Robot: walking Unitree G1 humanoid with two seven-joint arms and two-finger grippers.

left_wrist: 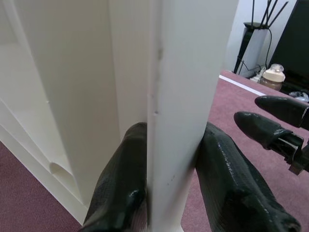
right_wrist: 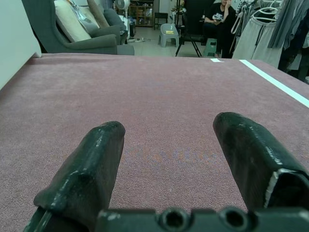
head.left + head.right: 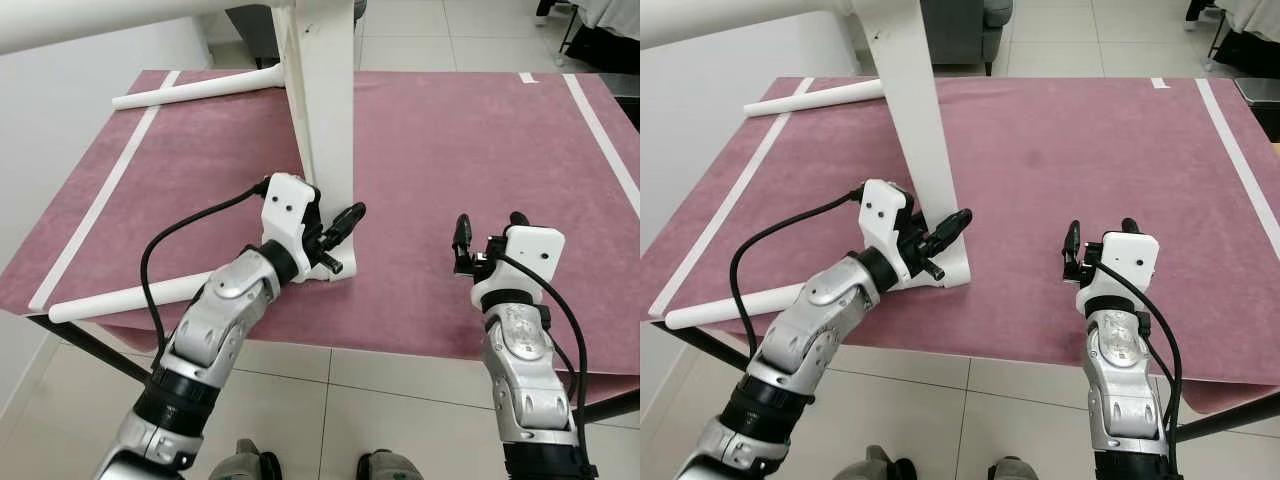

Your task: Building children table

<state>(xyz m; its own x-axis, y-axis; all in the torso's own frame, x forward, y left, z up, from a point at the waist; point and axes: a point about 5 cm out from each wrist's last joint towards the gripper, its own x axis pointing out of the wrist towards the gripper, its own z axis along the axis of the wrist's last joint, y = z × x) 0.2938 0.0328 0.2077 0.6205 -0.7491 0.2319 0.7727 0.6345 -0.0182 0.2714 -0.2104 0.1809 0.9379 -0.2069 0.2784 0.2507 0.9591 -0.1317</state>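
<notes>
Left pincer (image 3: 335, 240) is clamped on the lower end of the white table frame (image 3: 325, 110), one black finger (image 1: 120, 193) each side of its narrow edge; the wrist view shows both pads pressed flat vs. the white panel, which the eye views only hint at. The frame stands upright on the desk (image 3: 450, 150), near the front edge and left of centre, its foot resting on the mauve mat (image 3: 1060, 140) and its top running out of frame toward the upper left. The left wrist view also catches the right pincer's fingertips off to one side, apart from the frame.

Right pincer (image 3: 488, 238) sits near the desk's front edge, right of centre, fingers (image 2: 82, 174) spread apart w/ nothing between them; its wrist view looks low across bare mat.

One white leg (image 3: 200, 88), joined to the frame, reaches toward the back-left corner. A second leg (image 3: 130, 298) lies along the front-left edge, partly behind the left arm, its end stopping just short of the mat's corner.

White stripes (image 3: 100, 200) border the mat left and right. Between the two pincers, and across the right half to the back edge, the mat is open.

The right wrist view shows, beyond the desk's far edge, a grey armchair (image 2: 72, 29), a seated person (image 2: 219, 19), and clothes on hangers (image 2: 270, 24).
</notes>
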